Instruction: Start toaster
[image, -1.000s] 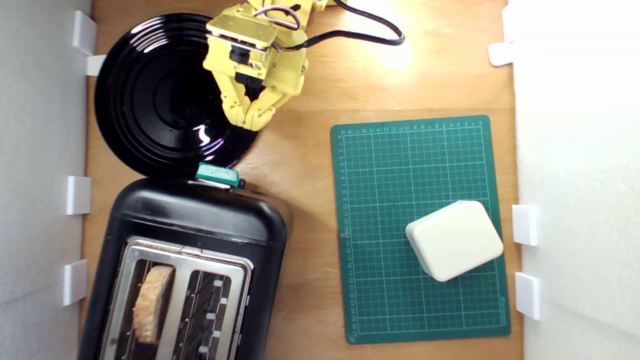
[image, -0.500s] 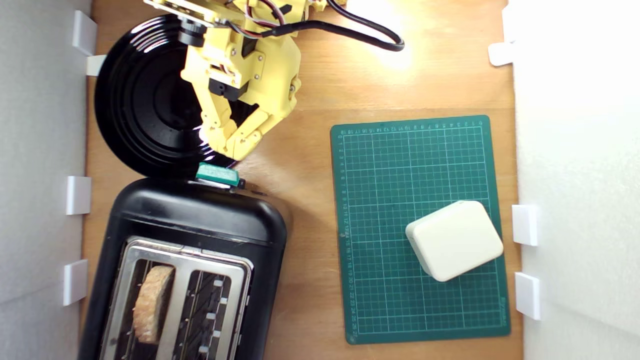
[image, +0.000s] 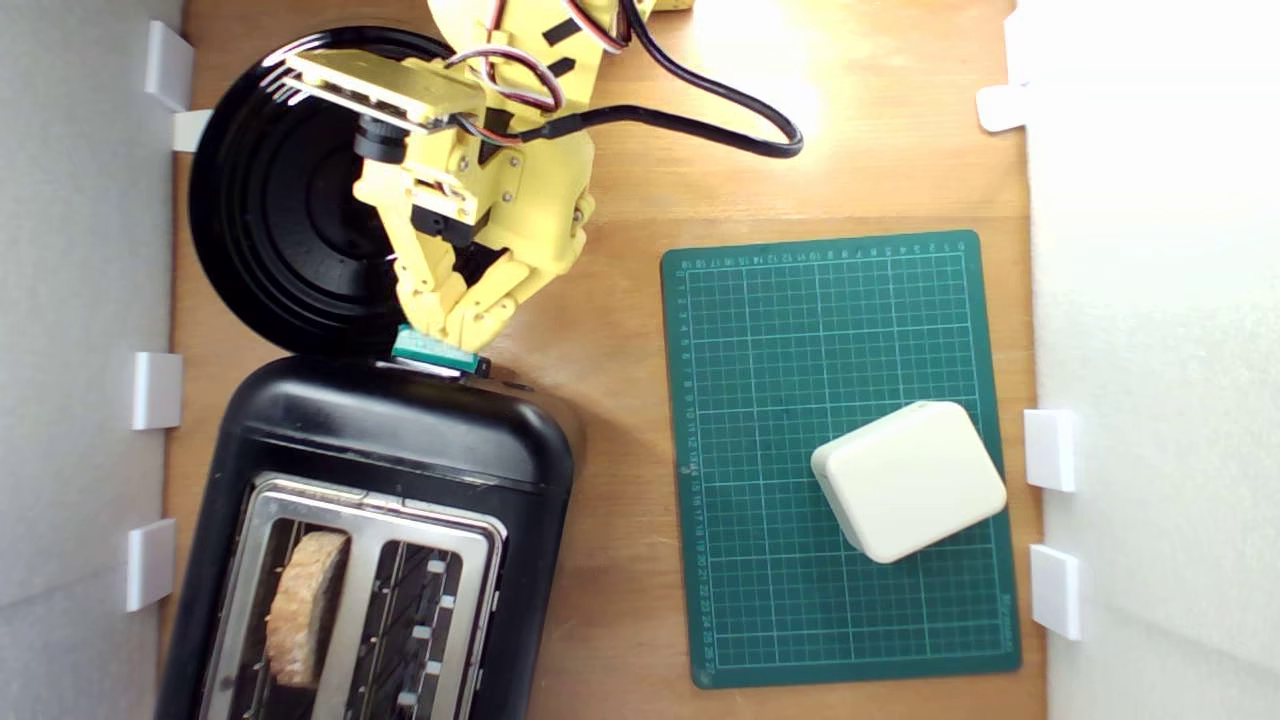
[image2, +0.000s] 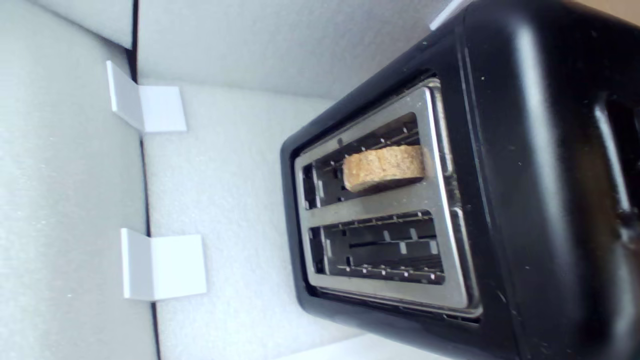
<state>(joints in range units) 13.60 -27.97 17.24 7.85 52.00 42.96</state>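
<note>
The glossy black toaster (image: 400, 430) stands at the lower left of the exterior view, with a silver top plate (image: 375, 520) around two slots. A slice of bread (image: 305, 600) stands in the slot on that view's left. The teal lever knob (image: 435, 350) sticks out of the toaster's far end. My yellow gripper (image: 447, 333) points down at the knob, its fingertips together and touching the knob's upper edge. The wrist view shows the toaster (image2: 525, 200) and the bread (image2: 382, 167) but not the fingers or the knob.
A round black ridged plate (image: 270, 200) lies behind the toaster, partly under my arm. A green cutting mat (image: 790, 350) with a cream box (image: 908, 480) lies on the exterior view's right. A black cable (image: 700, 100) loops at the back. White foam walls with brackets (image: 157, 390) enclose both sides.
My gripper has moved from over the plate's edge toward the toaster and now meets the teal knob. The knob, toaster and bread have not moved.
</note>
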